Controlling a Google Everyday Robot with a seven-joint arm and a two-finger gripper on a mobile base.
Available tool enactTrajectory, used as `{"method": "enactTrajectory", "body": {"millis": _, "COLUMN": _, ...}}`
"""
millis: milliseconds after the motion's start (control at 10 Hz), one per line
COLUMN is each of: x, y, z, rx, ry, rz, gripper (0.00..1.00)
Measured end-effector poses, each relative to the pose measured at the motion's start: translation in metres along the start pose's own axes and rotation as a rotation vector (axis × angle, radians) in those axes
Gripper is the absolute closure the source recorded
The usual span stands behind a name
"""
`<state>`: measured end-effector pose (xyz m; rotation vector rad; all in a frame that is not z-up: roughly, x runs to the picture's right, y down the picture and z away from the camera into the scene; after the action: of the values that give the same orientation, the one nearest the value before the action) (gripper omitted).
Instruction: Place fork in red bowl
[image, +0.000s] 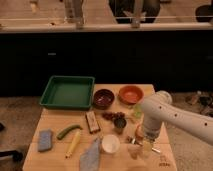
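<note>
You are looking down at a pale wooden surface (55, 125) in a dim room. A small dark mark is printed near its 5 o'clock corner, too small to read; nothing else carries legible writing.

At 10 o'clock on the surface sits a green tray (67, 92). To its right, toward 12 o'clock, is a dark maroon bowl (103, 98), and just beside that, at 1 o'clock, the red bowl (131, 94), orange-red in this light. Near the centre lie a small brown block (92, 121), a dark bunch of grapes (113, 116) and a small dark cup (120, 125). At 8 o'clock rest a blue sponge (45, 140), a green curved vegetable (68, 131) and a yellow one (73, 143). At 6 o'clock are a grey cloth (91, 155) and a white cup (110, 144).

Your robot's white arm (170, 117) comes in from 3 o'clock and bends down over the 4 o'clock part of the surface. The end effector (139, 149) hangs low there with its fingers spread apart and nothing between them. The fork (154, 149) shows only as a slim silvery glint just beside the end effector at 4 o'clock, lying on the surface, well apart from the red bowl.

Behind the surface runs a dark wall or cabinet front, with a lighter ledge and metal rails above it. The floor is mottled grey.
</note>
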<state>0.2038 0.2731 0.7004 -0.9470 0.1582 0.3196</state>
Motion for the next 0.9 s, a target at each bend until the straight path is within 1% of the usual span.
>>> {"method": "enactTrajectory", "body": {"millis": 600, "x": 0.000, "y": 0.000, "z": 0.000, "rx": -0.001, "ry": 0.000, "rz": 0.000, "gripper": 0.20}}
{"method": "enactTrajectory", "body": {"millis": 700, "x": 0.000, "y": -0.002, "z": 0.001, "rx": -0.010, "ry": -0.003, "rz": 0.008, "gripper": 0.20}}
{"method": "enactTrajectory", "body": {"millis": 900, "x": -0.004, "y": -0.010, "z": 0.013, "rx": -0.045, "ry": 0.000, "rz": 0.036, "gripper": 0.20}}
